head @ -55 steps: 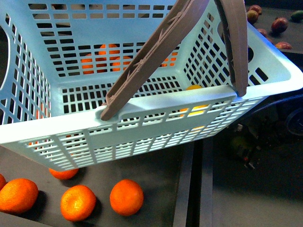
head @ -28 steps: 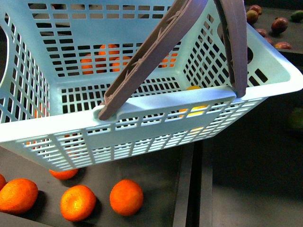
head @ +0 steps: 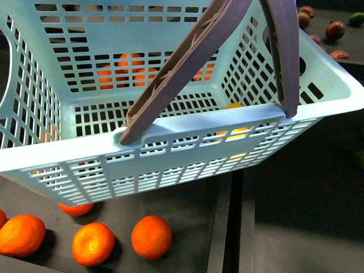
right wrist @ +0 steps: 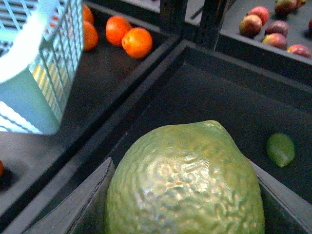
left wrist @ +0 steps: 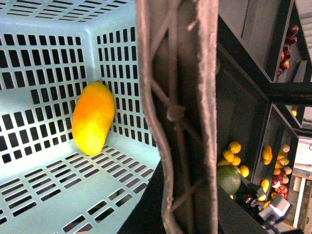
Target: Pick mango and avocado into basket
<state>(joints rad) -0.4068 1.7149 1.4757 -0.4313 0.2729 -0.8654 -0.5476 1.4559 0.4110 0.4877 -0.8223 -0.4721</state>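
The light turquoise basket (head: pixel 187 122) hangs tilted and fills the front view, its brown-grey handles (head: pixel 187 65) raised. My left gripper (left wrist: pixel 178 209) is shut on a handle (left wrist: pixel 178 97), which hides its fingers. The yellow-orange mango (left wrist: pixel 92 117) lies inside the basket against a slotted wall and shows through the slots (head: pixel 233 132) from the front. My right gripper (right wrist: pixel 185 200) is shut on the avocado (right wrist: pixel 185 170), a green pebbled fruit between both grey fingers (right wrist: pixel 92 195). It hovers over a dark bin beside the basket (right wrist: pixel 34 63). The left wrist view shows the avocado (left wrist: pixel 228 178) beyond the handle.
Five oranges (head: pixel 151 236) lie in the black bin under the basket, more behind it (head: pixel 128 68). A raised divider (head: pixel 227 227) separates the bins. Red-green fruits (head: pixel 335 28) sit at the back right. A small green fruit (right wrist: pixel 280 148) lies in the bin under the avocado.
In the front view my right gripper with the avocado has slid rightward out of view. The basket has barely moved.
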